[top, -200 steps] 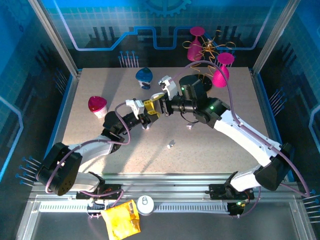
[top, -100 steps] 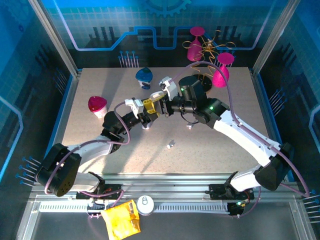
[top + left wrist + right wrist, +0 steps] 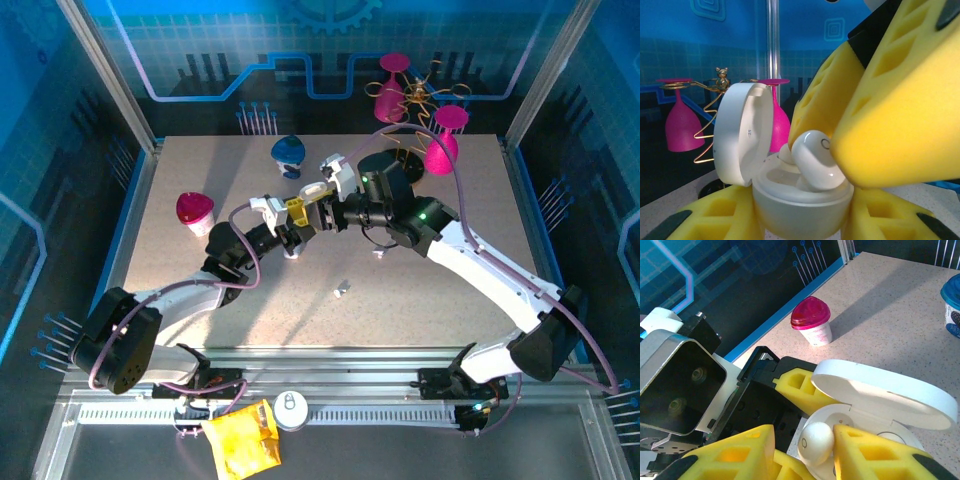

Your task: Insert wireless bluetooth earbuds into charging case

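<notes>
Right gripper [image 3: 816, 447] has edged closer over the case [image 3: 885, 390] clamped by the left gripper [image 3: 801, 222], jaws open around an earbud [image 3: 815, 160] that a tilted release could have left unseated

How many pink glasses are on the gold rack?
2. The far glass hangs on the gold rack at the back; the near glass hangs right of it. None seems hidden.

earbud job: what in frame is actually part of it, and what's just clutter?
Part of the job:
- charging case, lid open, clamped in the left gripper
- earbud, let go by the right gripper at the case's well
- small white piece loose on the table, likely another earbud

Lying about:
- pink-lidded cup
- blue cup
- pink goblets on a wire rack
- yellow packet
</notes>
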Controlling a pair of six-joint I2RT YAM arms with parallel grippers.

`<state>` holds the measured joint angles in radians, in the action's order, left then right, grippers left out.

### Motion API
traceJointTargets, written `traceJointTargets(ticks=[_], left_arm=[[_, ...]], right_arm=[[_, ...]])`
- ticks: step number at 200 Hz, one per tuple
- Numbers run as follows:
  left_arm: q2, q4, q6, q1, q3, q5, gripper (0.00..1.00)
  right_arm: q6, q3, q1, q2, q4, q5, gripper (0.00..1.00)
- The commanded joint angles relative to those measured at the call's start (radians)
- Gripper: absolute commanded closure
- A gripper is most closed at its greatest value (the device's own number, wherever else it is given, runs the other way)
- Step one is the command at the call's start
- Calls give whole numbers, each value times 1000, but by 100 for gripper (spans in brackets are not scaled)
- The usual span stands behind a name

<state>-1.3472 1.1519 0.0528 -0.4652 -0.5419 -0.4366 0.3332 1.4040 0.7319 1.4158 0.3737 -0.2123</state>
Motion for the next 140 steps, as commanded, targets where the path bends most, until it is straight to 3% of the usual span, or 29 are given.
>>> traceJointTargets(ticks=[1,79,140], left_arm=[[36,51,7,-7,-27,-3,66],[25,61,-2,-7,-14,-9,66],[36,19,-81,-6,12,-77,67]], right_arm=[[12,2,-19,-14,18,48,63],[6,-14,-25,-74,-20,61,43],[-4,-24,-47,-119,-10,116,38]])
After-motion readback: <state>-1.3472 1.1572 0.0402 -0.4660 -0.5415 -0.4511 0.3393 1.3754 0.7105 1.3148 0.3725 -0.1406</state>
